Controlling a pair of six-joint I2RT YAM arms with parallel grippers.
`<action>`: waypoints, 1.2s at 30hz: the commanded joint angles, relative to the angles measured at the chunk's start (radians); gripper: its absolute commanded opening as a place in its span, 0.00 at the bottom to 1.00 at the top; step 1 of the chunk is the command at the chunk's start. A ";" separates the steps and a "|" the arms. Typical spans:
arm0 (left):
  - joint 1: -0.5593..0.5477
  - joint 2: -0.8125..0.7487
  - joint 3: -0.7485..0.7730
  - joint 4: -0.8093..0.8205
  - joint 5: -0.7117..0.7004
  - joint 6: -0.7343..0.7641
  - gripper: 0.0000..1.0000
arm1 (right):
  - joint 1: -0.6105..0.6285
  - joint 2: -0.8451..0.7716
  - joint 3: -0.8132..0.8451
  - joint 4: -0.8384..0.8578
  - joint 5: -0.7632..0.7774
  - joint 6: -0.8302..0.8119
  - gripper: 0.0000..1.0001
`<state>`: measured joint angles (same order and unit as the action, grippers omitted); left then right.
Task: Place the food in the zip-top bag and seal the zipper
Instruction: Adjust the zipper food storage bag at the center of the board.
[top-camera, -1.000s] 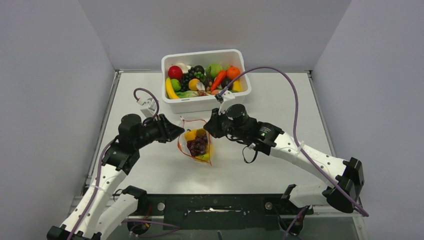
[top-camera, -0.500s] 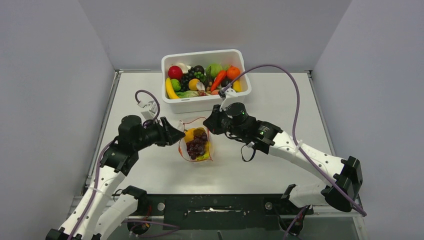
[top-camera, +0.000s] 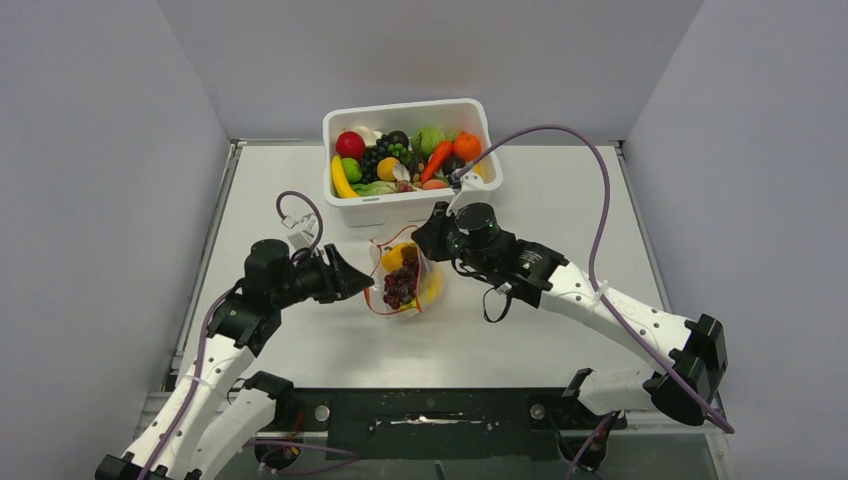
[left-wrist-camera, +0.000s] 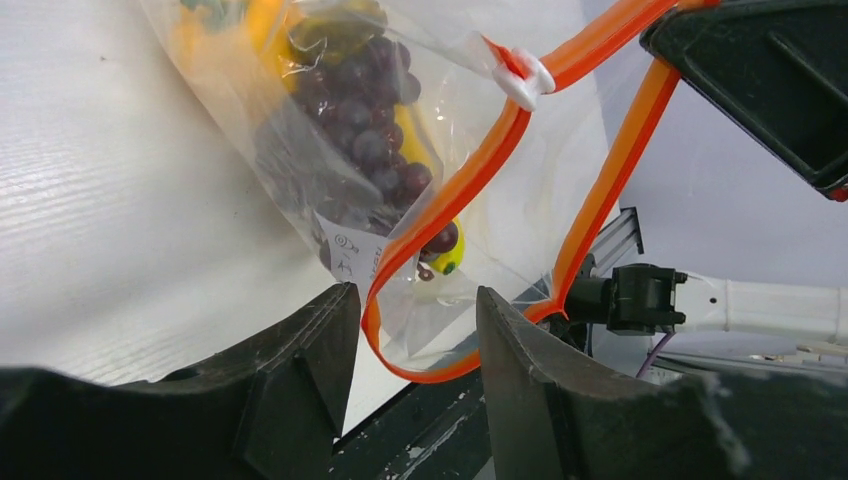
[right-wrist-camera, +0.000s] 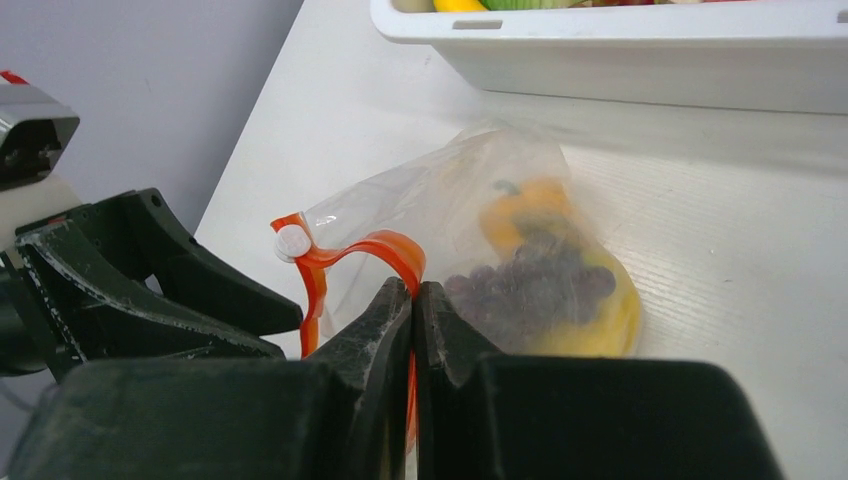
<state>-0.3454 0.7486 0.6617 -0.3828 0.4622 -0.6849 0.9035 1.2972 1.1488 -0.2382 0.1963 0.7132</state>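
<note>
The zip-top bag lies between the arms, its mouth gaping toward my left gripper. Inside it are dark purple grapes, a yellow banana piece and an orange-yellow pepper. The orange zipper loops open, with a white slider on it. My left gripper is open and the low bend of the zipper hangs between its fingers without being pinched. My right gripper is shut on the zipper strip at the bag's other edge, seen from above as the right gripper.
A white tub full of toy fruit and vegetables stands just behind the bag; its wall shows in the right wrist view. Grey walls close in both sides. The arm bases and a black rail run along the near edge.
My left gripper let go of the zipper, opened wider and drew back toward the near edge. The bag shifted slightly toward the tub with the right gripper, which stayed shut on the strip.
</note>
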 joint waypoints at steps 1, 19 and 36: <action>-0.004 -0.015 -0.001 0.061 0.016 -0.014 0.46 | -0.012 -0.052 0.012 0.108 0.061 0.029 0.00; -0.005 0.046 -0.175 0.375 0.087 -0.173 0.11 | -0.032 -0.068 -0.024 0.133 0.050 0.039 0.00; -0.003 -0.125 -0.019 0.398 0.057 -0.133 0.00 | -0.071 -0.125 -0.171 0.223 -0.146 -0.057 0.01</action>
<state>-0.3462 0.6312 0.5922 -0.0647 0.5072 -0.8509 0.8375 1.1904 0.9966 -0.1429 0.1329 0.6838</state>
